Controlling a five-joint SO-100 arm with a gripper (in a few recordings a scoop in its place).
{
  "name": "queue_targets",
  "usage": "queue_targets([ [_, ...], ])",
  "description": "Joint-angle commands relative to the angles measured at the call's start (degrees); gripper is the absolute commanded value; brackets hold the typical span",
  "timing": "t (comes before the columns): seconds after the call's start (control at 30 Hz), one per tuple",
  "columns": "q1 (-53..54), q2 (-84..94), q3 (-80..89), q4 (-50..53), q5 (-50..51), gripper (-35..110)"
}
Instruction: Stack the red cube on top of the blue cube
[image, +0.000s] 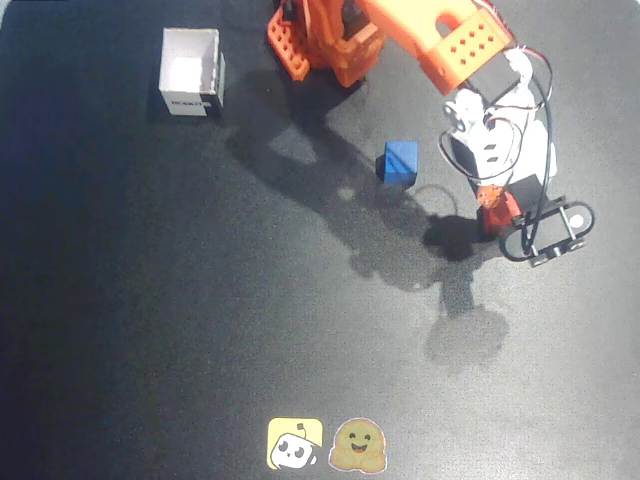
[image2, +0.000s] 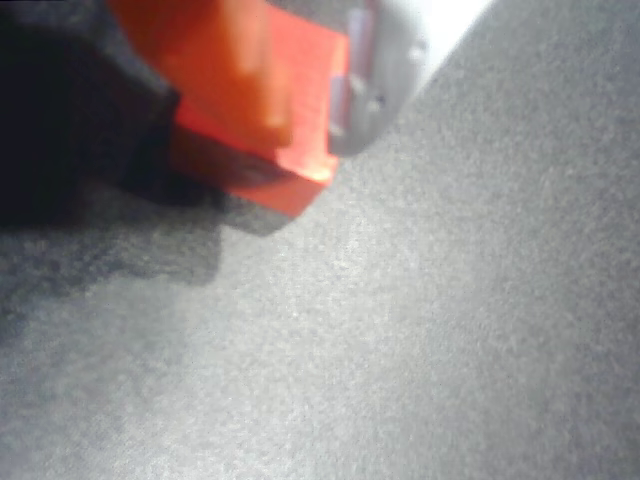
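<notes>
The red cube (image2: 262, 150) is near the end effector (image2: 285, 95). It could be dropped, or the blue cube (image: 400, 161) knocked aside, if alignment is rushed.

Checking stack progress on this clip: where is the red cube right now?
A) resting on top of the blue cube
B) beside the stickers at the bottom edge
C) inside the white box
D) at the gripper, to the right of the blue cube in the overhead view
D: the overhead view shows the red cube at the gripper, right of the blue cube, which has nothing on top; the wrist view shows it near the fingers.
</notes>
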Motion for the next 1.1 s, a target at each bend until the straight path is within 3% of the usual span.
queue_targets([
  [0.0,1.49,1.49,-0.97,-0.79,0.09,2],
  [0.17,1.93,2.11,-0.7,-1.23,-0.09,2],
  [0.43,0.7,2.2,5.36,-9.05,0.79,16],
  [1.07,-3.43,0.79,8.88,-14.24,5.54,21],
])
